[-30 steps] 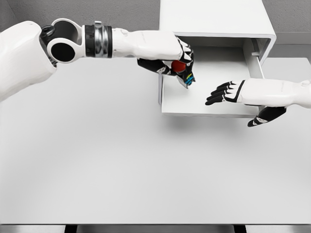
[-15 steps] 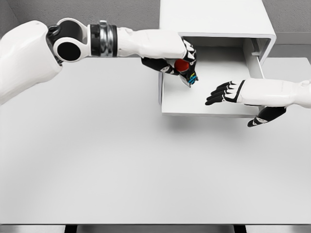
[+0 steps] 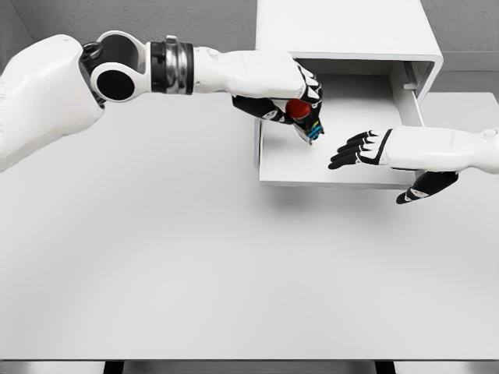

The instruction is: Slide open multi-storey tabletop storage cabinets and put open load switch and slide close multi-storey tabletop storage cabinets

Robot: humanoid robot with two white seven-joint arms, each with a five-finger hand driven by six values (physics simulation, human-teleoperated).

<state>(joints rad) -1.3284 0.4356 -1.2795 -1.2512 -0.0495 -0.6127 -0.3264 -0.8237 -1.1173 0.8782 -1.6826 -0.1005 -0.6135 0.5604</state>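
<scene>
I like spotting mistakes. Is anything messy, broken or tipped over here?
No, nothing stands out. The drawer is slid open and looks straight, the left hand holds the switch over it, and the right hand waits open nearby.

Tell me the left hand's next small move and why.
Probably lower the left hand a little into the drawer and then release. It grips the switch over the open drawer's left part, seemingly above the floor. The right hand hangs open over the drawer's right side, clear of that spot.

white table [image 3: 195,265], white cabinet [image 3: 343,31] on it
</scene>
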